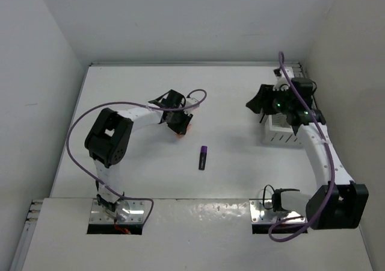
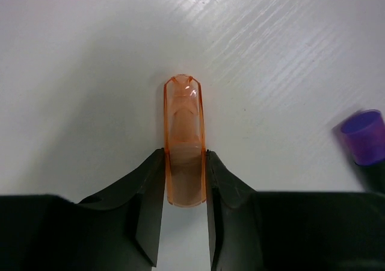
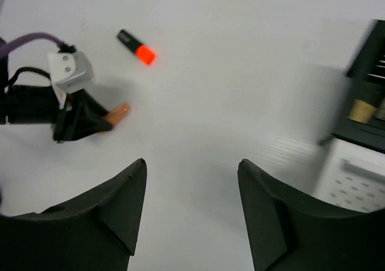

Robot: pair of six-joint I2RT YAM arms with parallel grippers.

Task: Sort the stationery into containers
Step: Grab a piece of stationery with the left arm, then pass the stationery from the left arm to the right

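Note:
A see-through orange plastic item lies on the white table, and my left gripper (image 2: 184, 155) is shut on its near end, both jaws touching its sides. From above, that gripper (image 1: 178, 126) is left of centre with the orange item (image 1: 181, 133) at its tip. A purple-capped black highlighter (image 1: 204, 157) lies loose nearby, its cap (image 2: 363, 137) at the right edge of the left wrist view. My right gripper (image 3: 191, 165) hangs open and empty above bare table. The white slatted box (image 1: 281, 136) and the black organiser (image 3: 364, 78) sit by the right arm.
A black highlighter with an orange-red tip (image 3: 136, 47) lies beyond the left gripper (image 3: 90, 120) in the right wrist view. A beige eraser (image 3: 363, 111) sits inside the black organiser, next to the white box (image 3: 361, 183). Walls close the table's left, back and right sides.

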